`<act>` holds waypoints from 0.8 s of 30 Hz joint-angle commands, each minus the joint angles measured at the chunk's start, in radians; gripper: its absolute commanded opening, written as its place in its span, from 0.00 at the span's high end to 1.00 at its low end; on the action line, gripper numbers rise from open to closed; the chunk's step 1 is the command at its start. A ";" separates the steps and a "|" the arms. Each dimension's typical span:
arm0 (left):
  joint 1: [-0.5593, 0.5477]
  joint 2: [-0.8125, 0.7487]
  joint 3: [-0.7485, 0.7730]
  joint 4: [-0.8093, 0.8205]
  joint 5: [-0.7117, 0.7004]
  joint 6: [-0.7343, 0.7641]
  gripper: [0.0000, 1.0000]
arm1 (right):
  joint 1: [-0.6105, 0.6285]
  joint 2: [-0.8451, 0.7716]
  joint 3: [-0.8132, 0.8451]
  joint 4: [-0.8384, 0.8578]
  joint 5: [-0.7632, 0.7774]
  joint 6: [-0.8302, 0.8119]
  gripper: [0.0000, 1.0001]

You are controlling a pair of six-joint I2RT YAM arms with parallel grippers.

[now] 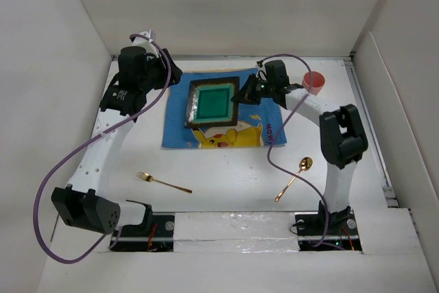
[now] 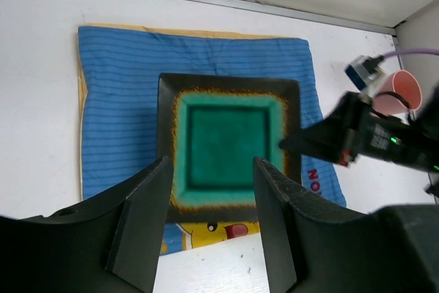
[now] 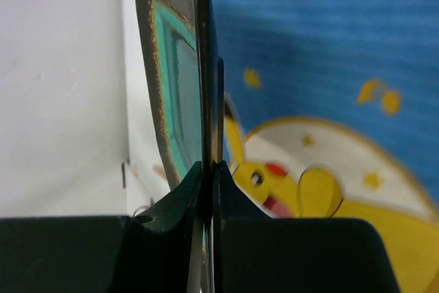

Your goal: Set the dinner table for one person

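Observation:
A square plate (image 1: pixel 212 103) with a green centre and dark rim is over the blue striped mat (image 1: pixel 177 111) on the white dinner table (image 1: pixel 226 183). My right gripper (image 1: pixel 241 95) is shut on the plate's right edge; in the right wrist view the fingers (image 3: pixel 209 166) pinch the rim of the plate (image 3: pixel 175 80) edge-on above the mat (image 3: pixel 329 53). My left gripper (image 2: pixel 211 166) is open and empty, hovering high near the mat's back-left corner. The right gripper (image 2: pixel 291 143) also shows in the left wrist view.
A gold fork (image 1: pixel 163 182) lies on the table at front left, a gold spoon (image 1: pixel 295 176) at front right beside the right arm. A pink cup (image 1: pixel 313 81) stands at the back right, also seen from the left wrist (image 2: pixel 401 90). White walls enclose the table.

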State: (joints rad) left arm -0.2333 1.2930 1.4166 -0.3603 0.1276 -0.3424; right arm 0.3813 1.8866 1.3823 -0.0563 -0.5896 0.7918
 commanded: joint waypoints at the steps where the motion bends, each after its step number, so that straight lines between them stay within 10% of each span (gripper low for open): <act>1: 0.008 -0.014 0.016 0.035 0.017 -0.006 0.53 | -0.010 0.056 0.171 0.096 -0.128 0.011 1.00; 16: 0.008 0.008 -0.050 0.073 0.007 -0.015 0.53 | -0.054 0.316 0.371 -0.145 -0.135 -0.098 1.00; 24: 0.008 0.011 -0.070 0.092 0.014 -0.029 0.53 | -0.065 0.350 0.435 -0.316 -0.041 -0.195 0.48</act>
State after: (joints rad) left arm -0.2333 1.3144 1.3502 -0.3241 0.1307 -0.3603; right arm 0.3237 2.2463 1.7313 -0.3214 -0.6319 0.6571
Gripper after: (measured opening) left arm 0.469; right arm 0.512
